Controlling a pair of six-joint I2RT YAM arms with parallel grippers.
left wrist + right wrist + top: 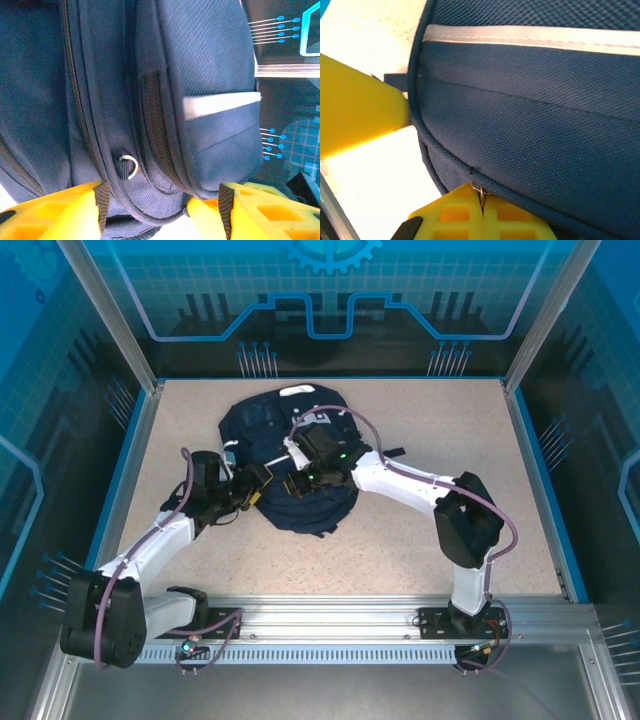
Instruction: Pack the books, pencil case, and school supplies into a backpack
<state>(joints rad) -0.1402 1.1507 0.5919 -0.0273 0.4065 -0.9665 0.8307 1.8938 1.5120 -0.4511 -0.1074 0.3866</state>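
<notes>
Evenly bright overhead view; wrist close-ups soft, tabletop (375,170) overexposed.
</notes>
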